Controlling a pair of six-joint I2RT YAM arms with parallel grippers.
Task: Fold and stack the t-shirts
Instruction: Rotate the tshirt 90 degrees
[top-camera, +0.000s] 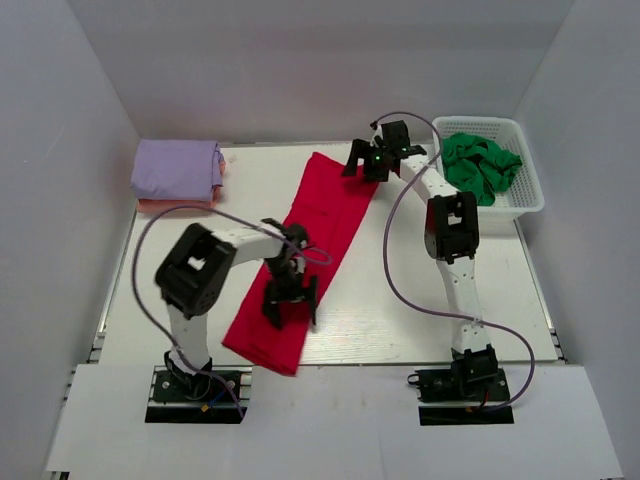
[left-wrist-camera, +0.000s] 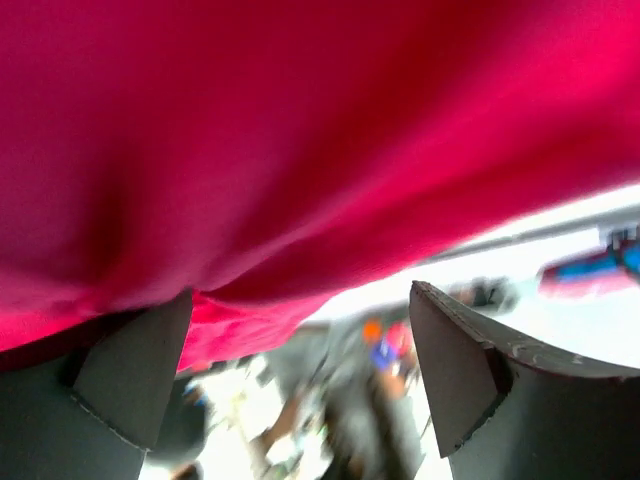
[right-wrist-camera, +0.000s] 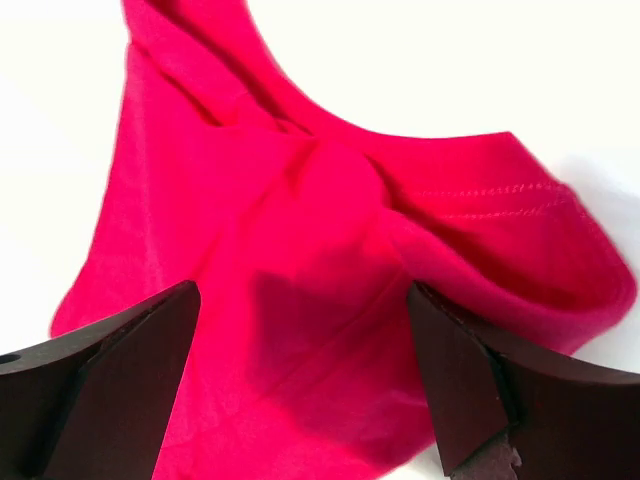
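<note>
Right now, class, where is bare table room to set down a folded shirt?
Bare table lies between the red t-shirt and the right arm. The lavender t-shirt stack crowds the far left; the white basket, the far right.

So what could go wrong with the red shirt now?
The red shirt is bunched up under the open right gripper, so a pinch there might catch only one layer and spoil the fold. Its near end lies close to the table edge by the left gripper, so a tug that way could drag it off.
</note>
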